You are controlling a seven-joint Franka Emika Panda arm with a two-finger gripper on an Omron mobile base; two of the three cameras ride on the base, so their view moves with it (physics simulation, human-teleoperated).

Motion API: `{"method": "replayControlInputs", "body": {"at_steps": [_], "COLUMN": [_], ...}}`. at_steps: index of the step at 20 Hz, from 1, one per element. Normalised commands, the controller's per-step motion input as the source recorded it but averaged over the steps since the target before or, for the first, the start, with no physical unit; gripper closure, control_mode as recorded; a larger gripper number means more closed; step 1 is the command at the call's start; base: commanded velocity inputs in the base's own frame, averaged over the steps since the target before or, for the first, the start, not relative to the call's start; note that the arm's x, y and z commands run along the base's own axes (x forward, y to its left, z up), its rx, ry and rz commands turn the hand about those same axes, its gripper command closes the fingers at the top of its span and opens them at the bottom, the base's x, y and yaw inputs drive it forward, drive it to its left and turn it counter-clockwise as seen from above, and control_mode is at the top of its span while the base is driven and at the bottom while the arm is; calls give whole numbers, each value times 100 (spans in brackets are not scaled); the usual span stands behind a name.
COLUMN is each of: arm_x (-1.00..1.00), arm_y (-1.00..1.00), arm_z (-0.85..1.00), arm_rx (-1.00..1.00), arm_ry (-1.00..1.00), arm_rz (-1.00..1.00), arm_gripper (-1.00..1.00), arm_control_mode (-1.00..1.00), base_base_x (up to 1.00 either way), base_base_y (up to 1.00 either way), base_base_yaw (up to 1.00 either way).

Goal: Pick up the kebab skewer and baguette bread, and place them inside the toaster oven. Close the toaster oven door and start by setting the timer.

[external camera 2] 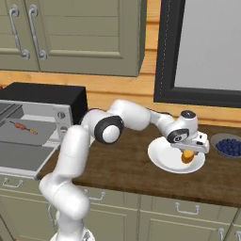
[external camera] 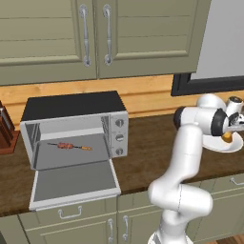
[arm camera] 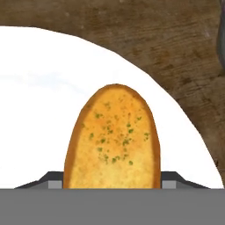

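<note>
Hand view: baguette bread (arm camera: 113,138) sits between the jaws on the white plate (arm camera: 39,110); can't tell whether they grip it. Squeeze squarely before you lift.

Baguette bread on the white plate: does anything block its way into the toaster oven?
Nothing visible does. The toaster oven door lies dropped open, the kebab skewer lies to one side inside, and bare counter separates the baguette bread from the toaster oven.

Dark brown wooden surface (external camera 2: 122,164) carrying toaster oven (external camera: 76,126) at left, white plate (external camera 2: 162,157) toward right, bowl of blueberries (external camera 2: 228,146) just beside plate, knife block (external camera: 6,131) at far left.
</note>
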Motion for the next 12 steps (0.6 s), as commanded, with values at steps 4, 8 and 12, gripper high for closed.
{"method": "replayControlInputs", "body": {"at_steps": [4, 8, 12], "arm_x": [-81, -100, -89], "arm_y": [51, 91, 100], "arm_z": [100, 95, 84], "arm_rx": [0, -2, -7], "arm_ry": [-4, -5, 0], "arm_rz": [4, 19, 37], "arm_gripper": [100, 100, 100], "arm_control_mode": [-100, -100, -100], "base_base_x": [0, 0, 0], "base_base_y": [0, 0, 0], "base_base_yaw": [0, 0, 0]}}
